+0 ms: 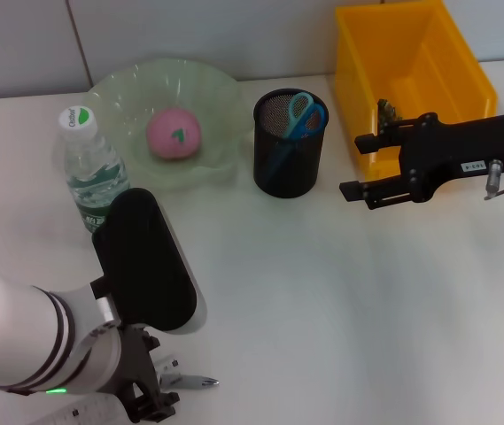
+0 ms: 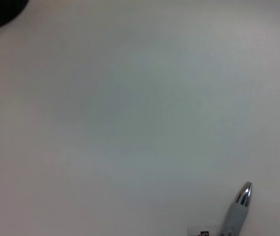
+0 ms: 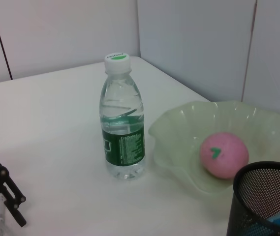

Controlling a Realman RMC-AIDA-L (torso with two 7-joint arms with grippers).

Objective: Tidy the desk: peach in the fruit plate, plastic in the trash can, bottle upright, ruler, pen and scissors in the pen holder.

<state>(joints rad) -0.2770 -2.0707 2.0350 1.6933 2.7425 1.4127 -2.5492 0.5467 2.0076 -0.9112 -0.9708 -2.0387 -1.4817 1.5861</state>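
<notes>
A silver pen (image 1: 197,382) lies on the white counter (image 1: 322,292) at the near left edge, its tip pointing right, with the left gripper (image 1: 150,403) directly over its middle. The left arm's black housing (image 1: 145,261) hides most of the pen's barrel, and that gripper is open. Just beside the pen, a ruler (image 1: 88,412) shows only as a pale strip cut off by the frame's lower edge. In the left wrist view only the pen's tip (image 2: 243,194), a scrap of printed scale (image 2: 201,232) and the edge of a dark object appear against bare counter.

Farther back, the bottle (image 1: 88,168) stands upright near the left, its lower part masked by the arm housing. Touching or just beside it, the pale green plate (image 1: 110,93) holds the pink peach (image 1: 174,135). To the right of the plate, the black mesh holder (image 1: 289,168) contains blue scissors (image 1: 303,115), handles up.

The right gripper (image 1: 355,166) hovers with jaws apart between the holder and the yellow bin (image 1: 358,80), its arm crossing the bin's front. Inside the bin a small dark scrap (image 1: 386,110) is too indistinct to identify.
</notes>
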